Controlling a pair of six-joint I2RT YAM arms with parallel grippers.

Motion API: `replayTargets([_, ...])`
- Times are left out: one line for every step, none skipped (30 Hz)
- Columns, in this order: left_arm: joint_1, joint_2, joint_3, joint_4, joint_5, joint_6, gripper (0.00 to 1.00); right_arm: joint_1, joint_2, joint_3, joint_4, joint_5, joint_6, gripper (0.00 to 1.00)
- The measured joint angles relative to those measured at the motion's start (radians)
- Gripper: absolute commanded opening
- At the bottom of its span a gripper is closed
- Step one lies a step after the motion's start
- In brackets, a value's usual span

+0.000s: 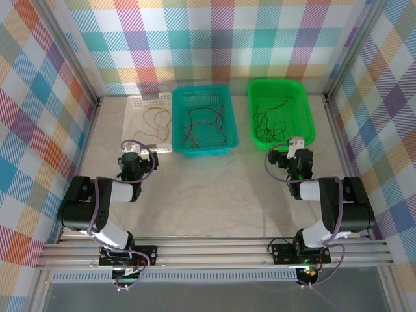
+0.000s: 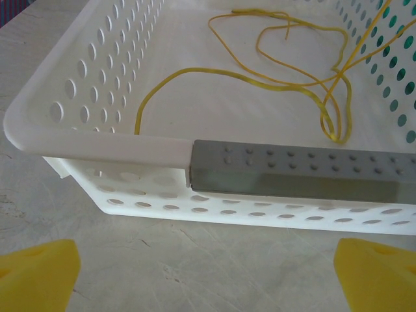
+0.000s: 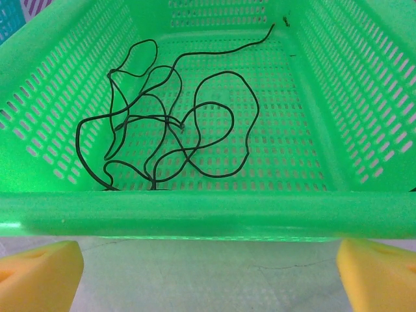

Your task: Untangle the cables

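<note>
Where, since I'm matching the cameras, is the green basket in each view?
Top external: green basket at upper right, right of the teal basket.
Right wrist: green basket spans the frame, with its near rim across the middle.
Shared landmark: the black cable looped on its floor.

White basket (image 1: 128, 127), teal basket (image 1: 203, 151), green basket (image 1: 308, 120) wall the far side; near table (image 1: 214, 188) open.
</note>
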Motion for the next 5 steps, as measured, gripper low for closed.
replayTargets([0.0, 0.0, 0.0, 0.0, 0.0, 0.0, 1.0, -0.001, 0.0, 0.0, 0.0, 0.0, 0.0, 1.0])
replayTargets([0.0, 0.0, 0.0, 0.0, 0.0, 0.0, 1.0, -0.001, 0.0, 0.0, 0.0, 0.0, 0.0, 1.0])
replayTargets([0.0, 0.0, 0.0, 0.0, 0.0, 0.0, 1.0, -0.001, 0.0, 0.0, 0.0, 0.0, 0.0, 1.0])
replayTargets([0.0, 0.0, 0.0, 0.0, 0.0, 0.0, 1.0, -0.002, 0.0, 0.0, 0.0, 0.0, 0.0, 1.0])
replayTargets([0.0, 0.0, 0.0, 0.0, 0.0, 0.0, 1.0, -0.002, 0.0, 0.0, 0.0, 0.0, 0.0, 1.0])
